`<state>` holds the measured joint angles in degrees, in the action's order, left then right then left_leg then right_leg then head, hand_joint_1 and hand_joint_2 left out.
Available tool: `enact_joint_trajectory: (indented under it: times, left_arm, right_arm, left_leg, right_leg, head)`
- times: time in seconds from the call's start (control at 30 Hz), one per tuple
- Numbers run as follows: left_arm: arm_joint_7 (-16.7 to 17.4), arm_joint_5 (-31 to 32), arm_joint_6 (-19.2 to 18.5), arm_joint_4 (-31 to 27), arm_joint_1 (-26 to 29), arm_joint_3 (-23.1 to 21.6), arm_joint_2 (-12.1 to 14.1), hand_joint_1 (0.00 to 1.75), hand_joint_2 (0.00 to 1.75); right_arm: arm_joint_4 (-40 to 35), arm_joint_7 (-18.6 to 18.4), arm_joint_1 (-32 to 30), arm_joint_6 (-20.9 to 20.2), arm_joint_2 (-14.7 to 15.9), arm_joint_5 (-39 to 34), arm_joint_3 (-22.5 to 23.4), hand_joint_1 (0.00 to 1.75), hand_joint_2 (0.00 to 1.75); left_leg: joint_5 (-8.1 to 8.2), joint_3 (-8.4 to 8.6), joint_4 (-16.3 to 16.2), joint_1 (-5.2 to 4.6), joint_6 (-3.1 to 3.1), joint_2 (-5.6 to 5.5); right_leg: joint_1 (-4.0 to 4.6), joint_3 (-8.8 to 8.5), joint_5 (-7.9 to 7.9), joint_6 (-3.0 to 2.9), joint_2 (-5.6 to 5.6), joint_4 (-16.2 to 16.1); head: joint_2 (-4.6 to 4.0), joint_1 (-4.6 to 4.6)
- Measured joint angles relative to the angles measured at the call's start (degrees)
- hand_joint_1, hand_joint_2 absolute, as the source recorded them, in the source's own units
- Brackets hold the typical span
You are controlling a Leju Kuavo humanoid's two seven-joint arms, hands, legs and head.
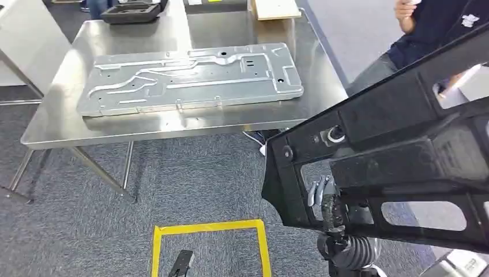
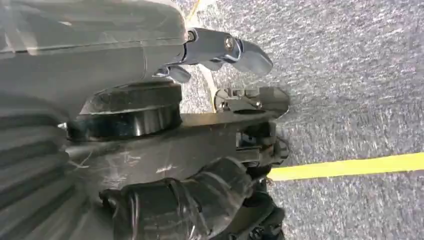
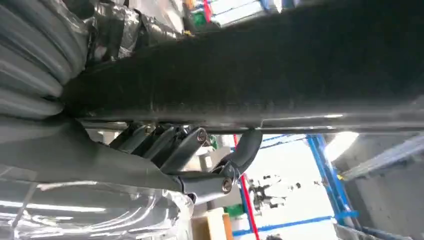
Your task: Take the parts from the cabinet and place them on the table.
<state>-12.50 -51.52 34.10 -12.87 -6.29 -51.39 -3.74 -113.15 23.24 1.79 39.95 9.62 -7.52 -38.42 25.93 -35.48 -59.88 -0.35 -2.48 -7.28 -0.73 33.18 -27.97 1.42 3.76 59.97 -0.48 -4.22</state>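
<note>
Short of the tabletop [image 1: 173, 130], the right hand [image 1: 326, 202] grips the black frame [image 1: 392, 156]; the left hand [image 2: 220, 120] hangs unclenched. Carry it level, clear of the plate [image 1: 190, 78].

Your left robot hand [image 2: 235, 90] is showing a grey ribbed cover [image 2: 35, 170] at the wrist, a glossy black ring behind it, and a thick grey thumb [image 2: 230, 50] with a bright screw at its joint. Your right robot hand [image 3: 200, 160] is showing dark, slim fingers [image 3: 170, 142] with small silver screws, a smooth grey shell, and black ribbed sleeving.
</note>
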Motion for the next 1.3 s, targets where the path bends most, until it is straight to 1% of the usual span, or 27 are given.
enact_joint_trajectory:
  times: [0.03,0.07,0.1,0.13,0.2,0.23,0.27,0.3,0.37,0.4,0.43,0.53,0.57,0.6,0.63,0.7,0.77,0.8,0.87,0.9,0.93,1.03,1.1,1.17,1.23,1.27,1.3]
  left_arm:
    - [0.0,0.0,0.0,0.0,0.16,-0.04,0.0,0.0,1.75]
    - [0.0,-0.02,-0.02,0.0,0.28,-0.13,0.2,0.0,1.75]
    - [-0.06,-0.04,-0.09,-0.02,0.37,-0.26,0.17,0.0,1.75]
    - [-0.11,-0.09,-0.11,0.0,0.27,-0.28,0.2,0.0,1.75]
    - [-0.22,-0.33,-0.28,-0.02,0.02,-0.28,0.28,0.0,1.75]
    - [-0.22,-0.46,-0.53,0.0,0.04,-0.28,0.39,0.0,1.75]
    - [-0.22,-0.5,-0.76,0.0,0.06,-0.28,0.57,0.0,1.75]
    - [-0.09,-0.5,-1.05,0.0,0.03,-0.28,0.79,0.0,1.75]
    - [0.33,-0.68,-1.4,0.0,0.14,-0.28,1.18,0.0,1.75]
    - [0.4,-0.92,-1.75,0.0,0.19,-0.28,1.33,0.0,1.75]
    - [0.46,-1.25,-2.08,0.0,0.15,-0.28,1.4,0.0,1.75]
    - [0.48,-1.84,-3.08,0.0,0.4,-0.28,2.03,0.0,1.75]
    - [0.48,-1.88,-3.23,0.0,0.4,-0.28,2.32,0.0,1.75]
    - [0.48,-1.92,-3.34,0.0,0.44,-0.28,2.38,0.0,1.75]
    - [0.48,-1.95,-3.41,0.0,0.38,-0.28,2.51,0.0,1.75]
    - [0.46,-2.01,-3.63,0.0,0.18,-0.28,2.69,0.0,1.75]
    - [0.46,-2.08,-3.78,0.0,0.24,-0.28,2.82,0.0,1.75]
    - [0.46,-2.08,-3.78,0.0,0.28,-0.28,2.89,0.0,1.75]
    - [0.46,-2.08,-3.8,0.0,0.24,-0.28,2.97,0.0,1.75]
    - [0.46,-2.08,-3.8,0.0,0.2,-0.28,2.97,0.0,1.75]
    - [0.46,-2.08,-3.8,0.0,0.18,-0.28,2.97,0.0,1.75]
    - [0.46,-2.21,-3.87,0.0,0.28,-0.28,3.19,0.0,1.75]
    - [0.48,-2.34,-4.02,0.0,0.32,-0.28,3.5,0.0,1.75]
    - [0.5,-2.38,-4.35,0.0,0.17,-0.28,3.63,0.0,1.75]
    - [0.57,-2.4,-4.81,0.0,0.2,-0.28,4.0,0.0,1.75]
    - [0.57,-2.4,-5.01,0.0,0.23,-0.28,4.15,0.0,1.75]
    - [0.57,-2.4,-5.18,0.0,0.2,-0.28,4.3,0.0,1.75]
  right_arm:
    - [0.0,0.02,0.07,0.0,0.0,0.0,0.0,1.75,1.75]
    - [0.0,0.04,0.2,0.0,-0.02,0.09,0.0,1.75,1.75]
    - [0.02,0.04,0.23,0.0,-0.02,0.2,0.0,1.75,1.75]
    - [0.0,0.06,0.25,0.0,-0.07,0.35,0.0,1.75,1.75]
    - [0.07,0.04,0.13,0.0,-0.09,0.72,0.0,1.75,1.75]
    - [0.15,0.02,0.14,-0.02,-0.09,0.83,0.0,1.75,1.75]
    - [0.33,0.04,0.14,-0.02,-0.11,0.98,0.0,1.75,1.75]
    - [0.48,0.04,0.18,-0.04,-0.18,1.14,0.0,1.75,1.75]
    - [0.59,0.09,0.31,-0.07,-0.48,1.16,0.0,1.75,1.75]
    - [0.63,0.41,0.44,-0.24,-0.7,0.81,0.0,1.75,1.75]
    - [0.68,1.07,0.6,-0.53,-0.83,0.15,0.0,1.75,1.75]
    - [0.96,2.23,0.85,-0.92,-1.33,-0.83,0.0,1.75,1.75]
    - [1.01,2.36,0.95,-0.94,-1.53,-0.87,0.0,1.75,1.75]
    - [1.05,2.4,1.04,-0.94,-1.6,-0.9,0.0,1.75,1.75]
    - [1.07,2.49,1.11,-0.94,-1.7,-0.9,0.0,1.75,1.75]
    - [1.29,2.75,1.16,-0.94,-1.79,-0.9,0.0,1.75,1.75]
    - [1.66,2.88,1.12,-0.94,-1.84,-0.98,0.0,1.75,1.75]
    - [1.81,2.97,1.12,-0.94,-1.92,-1.01,0.0,1.75,1.75]
    - [1.9,3.06,1.16,-0.94,-2.05,-1.03,0.0,1.75,1.75]
    - [1.9,3.06,1.19,-0.94,-2.14,-1.03,0.0,1.75,1.75]
    - [1.99,3.1,1.28,-0.94,-2.16,-1.03,0.0,1.75,1.75]
    - [2.08,3.21,1.3,-1.27,-2.58,-1.03,-0.02,1.75,1.75]
    - [2.12,3.3,1.4,-1.49,-2.91,-0.98,-0.02,1.75,1.75]
    - [2.23,3.5,1.48,-1.55,-3.41,-0.76,-0.09,1.75,1.75]
    - [2.47,3.85,1.55,-1.53,-3.63,-0.57,-0.55,1.75,1.75]
    - [2.62,3.89,1.58,-1.53,-3.65,-0.52,-0.81,1.75,1.75]
    - [2.78,3.91,1.63,-1.51,-3.74,-0.52,-1.01,1.75,1.75]
  left_leg:
    - [-0.12,0.03,0.29,0.03,0.49,-0.63]
    - [0.23,-0.11,0.06,-0.21,0.64,0.4]
    - [0.96,-0.44,-1.17,-0.52,1.14,3.35]
    - [2.65,-2.04,-4.25,-0.2,1.57,5.12]
    - [5.81,-6.31,-12.11,0.41,2.2,6.24]
    - [6.48,-8.06,-15.06,0.7,2.5,6.45]
    - [5.7,-8.41,-15.31,1.03,2.78,6.58]
    - [3.61,-7.15,-12.7,1.38,3.11,6.81]
    - [-0.89,-2.23,-3.66,1.84,3.51,7.32]
    - [-0.64,-0.38,0.11,1.87,3.77,7.93]
    - [-0.43,0.11,0.44,1.24,3.3,7.77]
    - [-0.34,-0.17,0.3,0.88,2.07,7.35]
    - [-0.57,0.15,0.82,1.19,1.52,7.25]
    - [-0.72,0.54,1.22,1.31,1.23,7.14]
    - [-0.7,0.68,1.38,1.21,0.89,7.12]
    - [-0.67,0.62,1.35,0.93,0.36,6.89]
    - [-0.54,0.61,1.25,0.51,0.13,6.6]
    - [-0.46,0.69,1.19,0.41,0.02,6.36]
    - [-0.27,1.02,1.06,0.36,0.11,5.84]
    - [-0.16,1.02,0.91,0.36,0.24,5.71]
    - [-0.01,0.77,0.6,0.08,0.47,5.55]
    - [-0.22,0.47,0.85,0.04,1.31,5.31]
    - [0.24,0.21,0.22,0.21,1.84,5.65]
    - [3.48,-2.15,-5.06,0.31,2.59,6.37]
    - [7.06,-6.61,-13.87,0.48,3.06,6.48]
    - [7.18,-7.7,-15.82,0.48,3.18,6.52]
    - [6.05,-7.48,-15.15,0.49,3.19,6.56]
  right_leg:
    - [0.01,-0.2,0.06,-0.45,-0.57,-0.31]
    - [-0.83,-0.86,0.36,-0.88,-1.38,-1.25]
    - [-0.78,-1.43,0.36,-0.93,-1.86,-1.64]
    - [-0.79,-1.72,0.22,-1.41,-2.74,-1.77]
    - [-0.72,-1.99,-0.06,-1.65,-4.24,-1.76]
    - [-0.8,-2.08,-0.21,-1.66,-4.97,-1.75]
    - [-0.89,-2.24,-0.34,-1.59,-5.57,-1.73]
    - [-1.02,-2.47,-0.54,-1.39,-6.03,-1.72]
    - [-1.36,-3.0,-1.01,-0.82,-6.42,-1.55]
    - [-1.41,-3.15,-1.28,-0.39,-6.64,-1.47]
    - [-1.02,-2.98,-1.54,0.07,-6.63,-1.27]
    - [-1.08,-3.42,-1.24,1.0,-6.7,-2.06]
    - [-1.26,-3.55,-1.44,1.43,-6.62,-2.13]
    - [-1.42,-3.25,-2.2,1.55,-5.78,-1.13]
    - [-1.35,-2.11,-3.86,1.4,-5.05,1.39]
    - [-0.88,2.54,-7.82,1.08,-4.37,10.42]
    - [-0.59,6.6,-9.42,0.79,-4.12,17.14]
    - [-0.45,6.63,-7.47,0.54,-4.11,15.98]
    - [-0.22,2.65,-1.53,-0.07,-3.99,6.7]
    - [-0.19,0.61,0.7,-0.43,-3.69,1.92]
    - [-0.06,0.03,0.03,-0.64,-3.21,-0.05]
    - [0.26,-0.01,0.29,-1.08,-3.29,-0.51]
    - [-0.24,-0.46,0.74,-1.76,-3.53,-1.16]
    - [-0.25,-0.69,0.65,-1.97,-3.8,-1.19]
    - [-0.18,-0.68,0.51,-2.16,-4.09,-1.09]
    - [-0.17,-0.67,0.45,-2.23,-4.17,-1.03]
    - [-0.17,-0.71,0.35,-2.25,-4.18,-0.99]
  head:
    - [0.0,0.09]
    - [0.0,-0.06]
    - [0.0,-0.27]
    - [0.0,-0.72]
    - [0.0,-0.7]
    - [0.0,-0.63]
    - [0.0,-0.68]
    - [0.0,-0.66]
    - [0.0,-0.66]
    - [0.0,-0.68]
    - [0.0,-0.79]
    - [0.0,-0.63]
    - [0.0,-0.7]
    - [0.0,-0.5]
    - [0.0,-0.37]
    - [0.0,-0.26]
    - [0.0,-0.31]
    - [0.0,-0.35]
    - [0.0,-0.31]
    - [0.0,-0.27]
    - [0.0,-0.3]
    - [0.0,-0.37]
    - [0.0,-0.35]
    - [0.0,-0.83]
    - [0.0,-0.81]
    - [0.0,-0.81]
    - [0.0,-0.81]
